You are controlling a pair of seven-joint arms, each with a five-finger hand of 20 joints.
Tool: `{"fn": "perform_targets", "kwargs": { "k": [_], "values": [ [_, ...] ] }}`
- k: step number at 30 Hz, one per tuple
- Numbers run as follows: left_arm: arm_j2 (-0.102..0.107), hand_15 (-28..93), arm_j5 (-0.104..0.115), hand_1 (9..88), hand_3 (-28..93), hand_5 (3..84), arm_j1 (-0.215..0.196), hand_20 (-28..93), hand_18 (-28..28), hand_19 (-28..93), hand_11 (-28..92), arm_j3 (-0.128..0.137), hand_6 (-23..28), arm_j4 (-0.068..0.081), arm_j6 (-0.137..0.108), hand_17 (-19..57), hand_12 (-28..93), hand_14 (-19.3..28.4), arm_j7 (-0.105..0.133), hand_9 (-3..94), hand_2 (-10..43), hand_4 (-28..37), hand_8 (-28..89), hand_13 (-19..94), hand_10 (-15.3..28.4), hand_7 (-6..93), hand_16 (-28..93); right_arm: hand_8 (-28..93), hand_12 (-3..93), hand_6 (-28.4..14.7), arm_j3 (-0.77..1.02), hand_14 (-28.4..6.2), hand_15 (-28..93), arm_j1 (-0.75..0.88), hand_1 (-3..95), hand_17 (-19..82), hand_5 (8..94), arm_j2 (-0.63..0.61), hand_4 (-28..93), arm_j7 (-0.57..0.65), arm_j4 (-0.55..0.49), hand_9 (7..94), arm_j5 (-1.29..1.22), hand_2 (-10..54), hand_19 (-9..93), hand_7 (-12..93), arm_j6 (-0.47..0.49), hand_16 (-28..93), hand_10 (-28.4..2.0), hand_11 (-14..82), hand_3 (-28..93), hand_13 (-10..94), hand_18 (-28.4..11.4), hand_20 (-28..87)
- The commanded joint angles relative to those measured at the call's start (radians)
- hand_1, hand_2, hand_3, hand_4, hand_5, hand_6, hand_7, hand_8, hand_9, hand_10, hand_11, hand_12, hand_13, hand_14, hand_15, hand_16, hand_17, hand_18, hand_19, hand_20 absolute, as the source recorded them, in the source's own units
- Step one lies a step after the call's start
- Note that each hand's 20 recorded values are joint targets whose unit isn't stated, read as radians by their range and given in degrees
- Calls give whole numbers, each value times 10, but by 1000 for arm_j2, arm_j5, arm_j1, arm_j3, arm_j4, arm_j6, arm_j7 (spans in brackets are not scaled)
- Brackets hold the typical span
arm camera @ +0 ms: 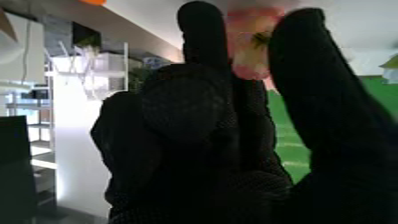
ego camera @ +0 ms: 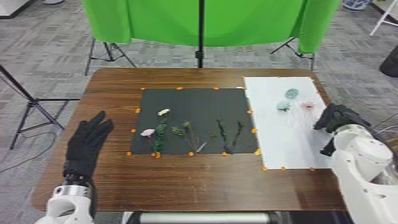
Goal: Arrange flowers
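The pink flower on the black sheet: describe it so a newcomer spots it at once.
On the brown table, find the black sheet. The pink flower lies near its left edge, beside leafy greenery. Its pink bloom sets it apart from the white flower farther from the robot.

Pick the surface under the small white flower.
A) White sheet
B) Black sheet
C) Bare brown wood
B: the small white flower lies on the black sheet, near its left edge and farther from the robot than the pink flower.

head view looks forward and down — right wrist view, close in, shares the green cloth [ego camera: 151, 22].
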State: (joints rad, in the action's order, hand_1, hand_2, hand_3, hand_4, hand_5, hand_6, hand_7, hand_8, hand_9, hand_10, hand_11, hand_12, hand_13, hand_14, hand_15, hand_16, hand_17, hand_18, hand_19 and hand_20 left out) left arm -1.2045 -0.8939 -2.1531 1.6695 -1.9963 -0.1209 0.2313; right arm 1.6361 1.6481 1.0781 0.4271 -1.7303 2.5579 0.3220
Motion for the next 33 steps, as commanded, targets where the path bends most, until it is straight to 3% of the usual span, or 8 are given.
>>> {"fn": "perform_targets", "kwargs": {
  "k": [1, 4, 11, 18, 27, 31, 33],
  "values": [
    [-17, 77, -2, 190, 633, 412, -24, 163, 101, 10, 116, 4, 59, -1, -1, 36, 117, 146, -8, 412, 17, -283, -49, 302, 138, 44, 11, 94, 380, 3, -38, -13, 582, 61, 655, 637, 743, 14, -96, -37, 59, 885, 14, -95, 932, 159, -141, 338, -89, 94, 423, 897, -91, 488],
    [-16, 77, -2, 190, 633, 412, -22, 163, 101, 10, 116, 2, 59, -1, -1, 36, 117, 145, -7, 412, 16, -283, -50, 302, 137, 44, 11, 134, 407, -11, -31, -9, 579, 8, 711, 649, 800, -7, -81, -32, 54, 916, 22, -95, 932, 182, -188, 343, -81, 98, 413, 909, -87, 491],
    [-8, 77, 0, 193, 632, 412, -20, 163, 101, 10, 117, 6, 60, -1, -3, 36, 118, 145, -7, 412, 15, -283, -49, 302, 137, 42, 11, 139, 425, -14, -81, -6, 579, -140, 710, 651, 813, -91, -83, -46, -73, 922, -58, -95, 932, 189, -282, 351, -87, 102, 436, 914, -87, 502],
    [-1, 77, -4, 195, 632, 413, -15, 163, 101, 10, 116, 6, 60, 1, 4, 36, 117, 145, -16, 412, 15, -283, -49, 302, 138, 42, 11, 140, 430, -14, -329, -3, 582, -294, 703, 652, 814, -110, -85, -133, -175, 921, -170, -95, 932, 191, -218, 354, -86, 101, 447, 912, -85, 506],
    [5, 77, -7, 194, 630, 413, 5, 163, 100, 10, 116, -2, 61, 8, 14, 36, 117, 146, -25, 412, 16, -283, -49, 302, 138, 42, 11, 135, 436, -7, -729, -2, 586, -508, 688, 651, 805, -33, -108, -378, -115, 920, -146, -95, 932, 204, -173, 355, -81, 100, 471, 910, -85, 515],
    [6, 77, -7, 194, 630, 412, 7, 163, 100, 10, 115, -5, 60, 10, 22, 36, 117, 146, -30, 412, 15, -283, -49, 301, 138, 41, 11, 124, 443, 3, -803, -1, 596, -545, 668, 649, 792, 28, -126, -438, -67, 911, -103, -95, 932, 224, -166, 356, -79, 100, 497, 905, -85, 529],
    [6, 77, -6, 193, 630, 411, 8, 163, 101, 10, 115, -7, 60, 10, 21, 36, 117, 146, -31, 411, 15, -283, -49, 301, 138, 40, 11, 119, 443, 7, -813, -1, 599, -547, 659, 648, 787, 62, -132, -439, -57, 908, -73, -95, 932, 231, -114, 355, -76, 99, 508, 903, -85, 535]
  ]
}}
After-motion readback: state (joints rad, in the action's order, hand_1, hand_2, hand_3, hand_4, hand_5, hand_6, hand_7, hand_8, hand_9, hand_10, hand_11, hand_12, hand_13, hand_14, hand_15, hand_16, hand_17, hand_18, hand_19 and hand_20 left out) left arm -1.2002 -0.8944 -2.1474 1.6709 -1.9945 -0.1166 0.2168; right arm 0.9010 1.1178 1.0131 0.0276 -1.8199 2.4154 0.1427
